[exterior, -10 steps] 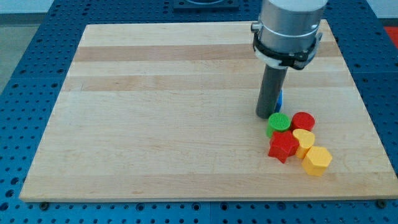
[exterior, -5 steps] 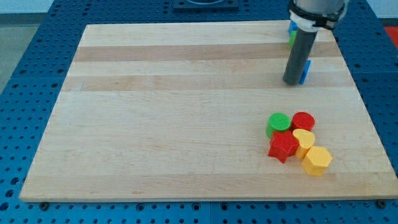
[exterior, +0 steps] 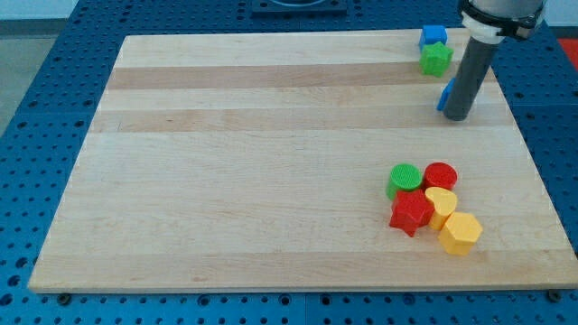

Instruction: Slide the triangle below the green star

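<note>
Mostly hidden behind my rod, the blue triangle (exterior: 444, 95) shows only a sliver at my tip (exterior: 457, 117), on its left, just below the green star (exterior: 435, 59). I have no fingers, just the rod. One blue cube (exterior: 433, 36) tops the star; lower on the tabletop (exterior: 253, 162) five blocks cluster: green cylinder (exterior: 404, 179), red cylinder (exterior: 441, 175), red star (exterior: 410, 213), yellow heart (exterior: 441, 202), yellow hexagon (exterior: 461, 233).

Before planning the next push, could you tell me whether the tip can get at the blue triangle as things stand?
Probably yes: my tip is already right beside the blue triangle, with nothing between them.
</note>
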{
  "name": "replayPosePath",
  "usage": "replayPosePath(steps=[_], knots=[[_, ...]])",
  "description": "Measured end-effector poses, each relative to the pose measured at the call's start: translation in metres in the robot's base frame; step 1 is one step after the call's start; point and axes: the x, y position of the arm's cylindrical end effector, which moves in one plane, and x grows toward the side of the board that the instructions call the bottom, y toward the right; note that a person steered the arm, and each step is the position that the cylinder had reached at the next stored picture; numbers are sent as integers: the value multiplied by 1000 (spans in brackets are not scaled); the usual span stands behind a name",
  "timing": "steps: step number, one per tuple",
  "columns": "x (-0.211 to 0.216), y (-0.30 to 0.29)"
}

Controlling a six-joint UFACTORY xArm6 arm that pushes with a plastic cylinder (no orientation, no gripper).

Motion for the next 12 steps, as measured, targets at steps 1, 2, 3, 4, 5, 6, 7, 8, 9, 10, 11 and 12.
replayPosePath(steps=[1, 2, 3, 4, 5, 6, 7, 8, 9, 10, 11, 12], knots=[[-6, 0], [-21, 1], [-28, 9], [-28, 20], [-28, 30], [-31, 35], [-36, 40], [-46, 40], [-47, 39], [-47, 38], [-47, 36], [-47, 34]])
